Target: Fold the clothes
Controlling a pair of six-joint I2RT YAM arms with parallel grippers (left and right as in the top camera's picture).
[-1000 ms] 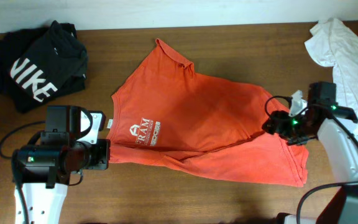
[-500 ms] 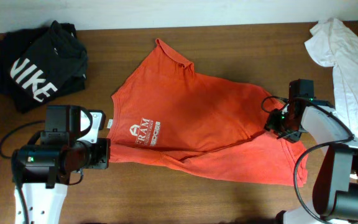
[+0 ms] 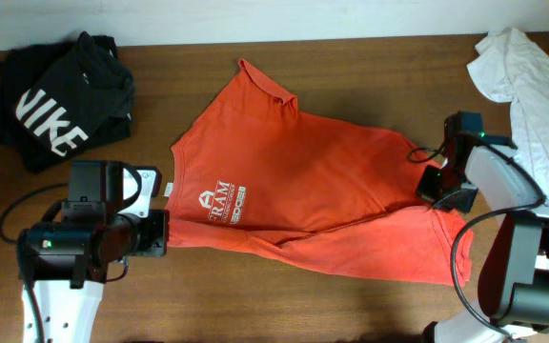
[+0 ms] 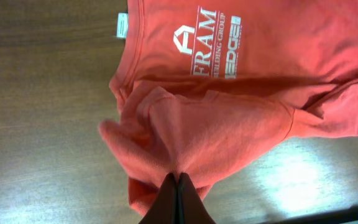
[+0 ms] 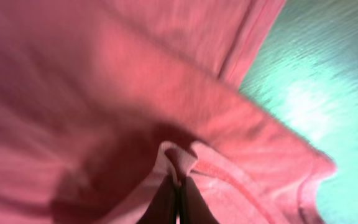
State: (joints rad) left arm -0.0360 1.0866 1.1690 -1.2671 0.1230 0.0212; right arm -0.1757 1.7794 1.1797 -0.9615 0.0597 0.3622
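Observation:
The clothes are a red-orange T-shirt (image 3: pixel 303 181) with white lettering (image 3: pixel 225 202), spread crookedly across the middle of the wooden table (image 3: pixel 370 67). My left gripper (image 3: pixel 167 232) is shut on the shirt's lower left edge; in the left wrist view its dark fingertips (image 4: pixel 178 186) pinch a bunched fold of the shirt (image 4: pixel 216 124). My right gripper (image 3: pixel 427 186) is shut on the shirt's right edge. In the right wrist view the gripper (image 5: pixel 178 183) pinches a ridge of red cloth (image 5: pixel 104 81).
A folded black garment (image 3: pixel 60 100) with white lettering lies at the back left. A crumpled white garment (image 3: pixel 537 95) lies at the back right, close behind the right arm. The table's far edge (image 3: pixel 274 40) meets a pale wall.
The right gripper has swung in over the shirt's right edge and shut on the cloth. The left gripper has stayed put, still shut on the shirt.

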